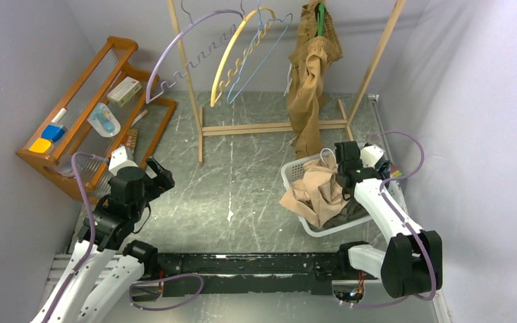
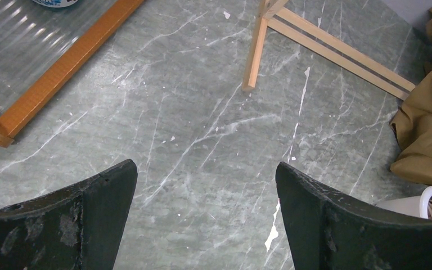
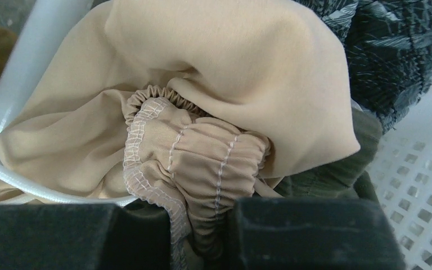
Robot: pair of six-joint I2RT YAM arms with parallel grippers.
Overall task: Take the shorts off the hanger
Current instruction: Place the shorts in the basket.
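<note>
While the right gripper [image 3: 202,222] is clenched on the elastic waistband of the beige shorts [image 3: 230,62] inside the white basket [image 1: 289,176] near the table's right edge, navy shorts [image 3: 394,45] and olive shorts [image 3: 337,169] lie beside them. Tan-brown shorts [image 1: 307,87] hang from the rack [image 1: 269,126] at the far edge. Near the left edge, the left gripper [image 2: 205,191] hovers, jaws spread wide.

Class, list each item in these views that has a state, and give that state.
tan-brown shorts: hung on green hanger
beige shorts: in basket, waistband pinched
navy printed shorts: bunched in basket
olive shorts: in basket, partly covered
left claw: open, empty
right claw: shut on beige shorts
yellow hanger: bare
</note>
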